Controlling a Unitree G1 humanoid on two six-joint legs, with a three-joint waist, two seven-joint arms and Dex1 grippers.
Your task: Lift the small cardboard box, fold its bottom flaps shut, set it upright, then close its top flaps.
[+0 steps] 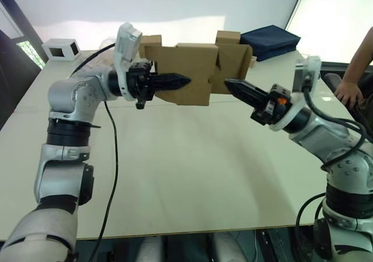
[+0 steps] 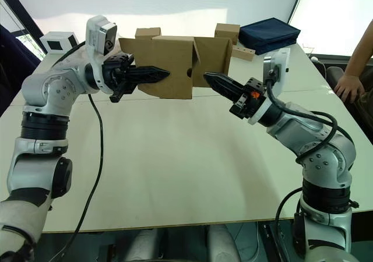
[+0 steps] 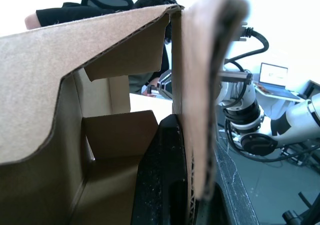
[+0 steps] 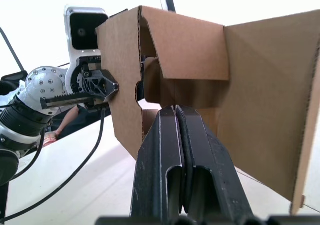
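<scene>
Brown corrugated box (image 2: 175, 67) is held off the pale table (image 2: 175, 169): left gripper (image 2: 157, 73) pinches its 9 o'clock wall, right gripper (image 2: 213, 78), fingers together, prods at 3 o'clock.

We record a pale, matte desk (image 1: 186, 180), its near and middle area bare. Along the far edge we note a small white box (image 1: 60, 49) at the far left corner, two brown cardboard cubes (image 2: 147, 33) (image 2: 227, 31), a small pale block (image 2: 243, 53), and a folded dark blue cloth bag (image 1: 269, 41) toward the far right corner.
</scene>
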